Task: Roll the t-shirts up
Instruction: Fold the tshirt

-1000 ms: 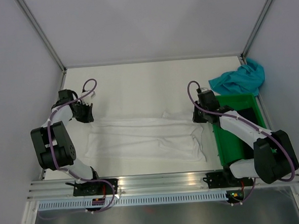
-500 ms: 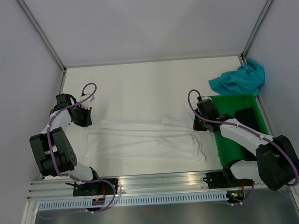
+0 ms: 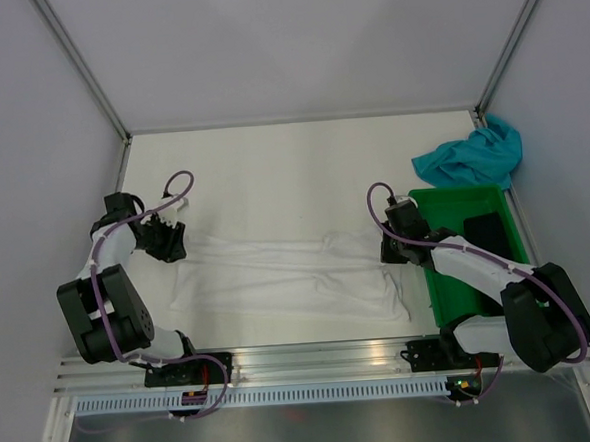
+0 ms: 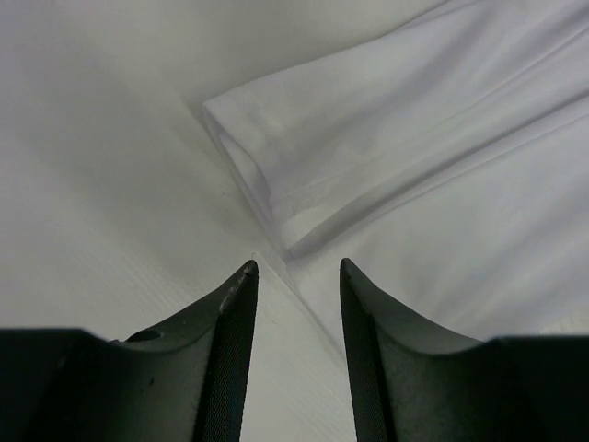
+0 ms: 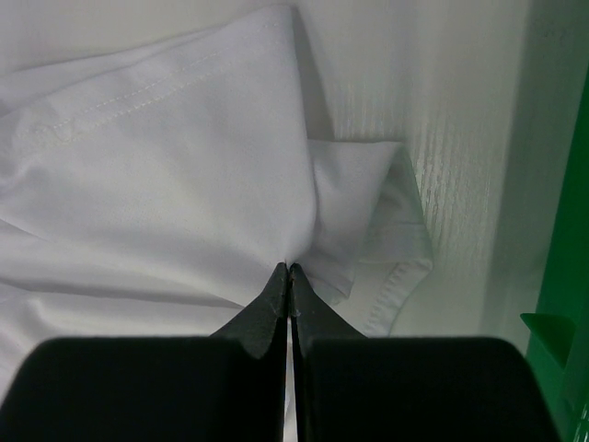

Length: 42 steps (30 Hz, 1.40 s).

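Across the lower middle of the overhead view, the white t-shirt lies as a long folded band. The left gripper holds its jaws apart, empty, over the left corner. The right gripper has its jaws together, pinching a fold at the right edge, probably to keep the band taut. The teal t-shirt waits crumpled at upper right.

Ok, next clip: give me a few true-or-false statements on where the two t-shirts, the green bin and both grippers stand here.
1. The plain white cloth t-shirt lies flat on the table between the arms. True.
2. The teal-blue cloth t-shirt sits inside the green plastic bin. False: it lies crumpled on the table beyond the bin's far edge.
3. The left gripper is clamped on white cloth. False: its jaws stand apart with nothing between them.
4. The right gripper is shut, pinching the white t-shirt. True.
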Each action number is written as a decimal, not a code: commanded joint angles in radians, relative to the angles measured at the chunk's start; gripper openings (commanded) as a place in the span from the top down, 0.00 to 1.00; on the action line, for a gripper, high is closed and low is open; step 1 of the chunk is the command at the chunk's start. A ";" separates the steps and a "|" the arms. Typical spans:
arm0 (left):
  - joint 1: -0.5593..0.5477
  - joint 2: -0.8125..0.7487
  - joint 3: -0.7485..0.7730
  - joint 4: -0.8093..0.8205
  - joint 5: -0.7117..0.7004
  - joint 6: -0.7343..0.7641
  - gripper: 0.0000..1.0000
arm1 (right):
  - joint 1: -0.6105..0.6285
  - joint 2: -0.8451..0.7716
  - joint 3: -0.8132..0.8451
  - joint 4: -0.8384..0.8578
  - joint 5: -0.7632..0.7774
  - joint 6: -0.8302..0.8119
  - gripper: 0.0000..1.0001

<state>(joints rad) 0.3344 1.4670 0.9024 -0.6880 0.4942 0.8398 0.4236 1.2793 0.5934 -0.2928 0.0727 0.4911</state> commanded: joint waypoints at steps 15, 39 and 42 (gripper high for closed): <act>-0.183 0.202 0.236 -0.045 -0.078 0.065 0.51 | 0.007 0.025 0.006 0.050 0.027 -0.008 1.00; -0.181 0.245 0.197 -0.232 -0.127 0.286 0.56 | 0.007 0.032 0.009 0.050 0.038 -0.014 1.00; -0.182 0.265 0.194 -0.231 -0.144 0.288 0.56 | 0.007 0.032 0.013 0.047 0.038 -0.016 1.00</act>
<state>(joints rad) 0.1509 1.7142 1.1057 -0.8974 0.3698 1.0618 0.4282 1.3071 0.5934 -0.2684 0.0879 0.4828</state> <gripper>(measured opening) 0.441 0.005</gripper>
